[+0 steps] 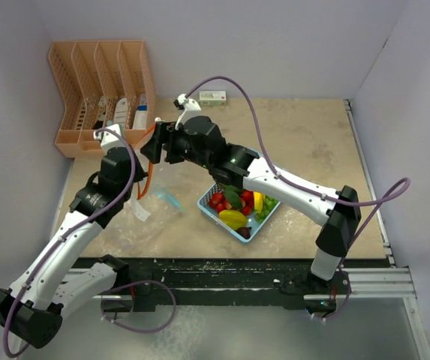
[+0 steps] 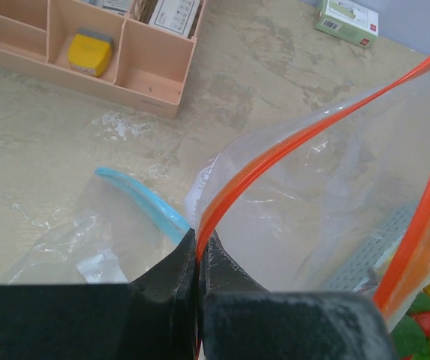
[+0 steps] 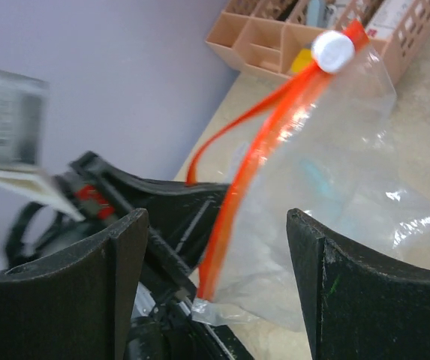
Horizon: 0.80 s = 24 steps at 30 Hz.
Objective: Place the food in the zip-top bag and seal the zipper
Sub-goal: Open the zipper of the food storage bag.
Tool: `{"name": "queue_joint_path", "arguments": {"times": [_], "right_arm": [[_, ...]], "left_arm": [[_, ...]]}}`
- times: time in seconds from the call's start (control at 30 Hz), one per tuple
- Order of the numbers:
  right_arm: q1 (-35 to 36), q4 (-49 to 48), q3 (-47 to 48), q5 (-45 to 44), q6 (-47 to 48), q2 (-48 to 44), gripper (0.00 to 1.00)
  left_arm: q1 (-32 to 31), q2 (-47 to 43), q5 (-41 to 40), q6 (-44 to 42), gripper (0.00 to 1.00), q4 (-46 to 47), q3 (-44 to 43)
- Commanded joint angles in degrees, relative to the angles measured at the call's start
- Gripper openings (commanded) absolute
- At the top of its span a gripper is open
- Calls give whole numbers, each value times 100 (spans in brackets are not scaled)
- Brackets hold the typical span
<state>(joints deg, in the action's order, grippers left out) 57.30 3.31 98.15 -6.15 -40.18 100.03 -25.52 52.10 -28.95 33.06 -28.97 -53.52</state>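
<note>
From overhead, the food (image 1: 233,217), small yellow, red, green and dark pieces, lies piled in a light-blue basket (image 1: 266,222) close to the near edge of the bench (image 1: 312,142), about midway along it. None of it is in the zip-top bag (image 2: 327,202), which is held up over the left half of the bench. This view shows only the bag's orange strip between the two arms.

The left wrist camera shows the grip. The left end effector (image 2: 197,251) is pressed together on the orange zipper strip, and the clear bag fans out to the right. Part of the basket and some of the food appear through the plastic at the lower right. A second clear bag with a blue strip (image 2: 143,196) lies flat on the bench just behind the fingers.

The right wrist camera shows the right end effector (image 3: 218,221) spread wide, a finger on each side of the hanging bag and neither one touching it. The bag's white slider (image 3: 332,51) sits at the top end of the orange strip.

A peach organizer (image 1: 98,82) stands at the far left corner of the bench. A small box (image 1: 212,97) lies by the far edge.
</note>
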Motion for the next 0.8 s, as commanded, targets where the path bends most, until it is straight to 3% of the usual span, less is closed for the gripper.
{"name": "queue_joint_path", "arguments": {"times": [0.0,0.13,0.2,0.33,0.47,0.6,0.77], "right_arm": [[-2,346,264,-462,-235,25,76],[1,525,125,-859,-327,10,75],[2,553,101,-850,-337,80,70],[1,668,-3,-939,-375,130,27],[-7,1161,-431,-1233,-499,-97,9],[-86,1569,-848,-2032,-429,-371,6],[-460,1684,-1598,-2380,-523,-640,3]], "left_arm": [[21,-133,48,111,0,392,12],[16,-193,86,139,0,412,23],[20,-240,135,145,0,463,49],[21,-319,201,119,0,491,85],[21,-479,35,-23,0,381,63],[21,-790,-101,-306,0,33,-24],[17,-1311,-292,-477,0,-523,-43]]}}
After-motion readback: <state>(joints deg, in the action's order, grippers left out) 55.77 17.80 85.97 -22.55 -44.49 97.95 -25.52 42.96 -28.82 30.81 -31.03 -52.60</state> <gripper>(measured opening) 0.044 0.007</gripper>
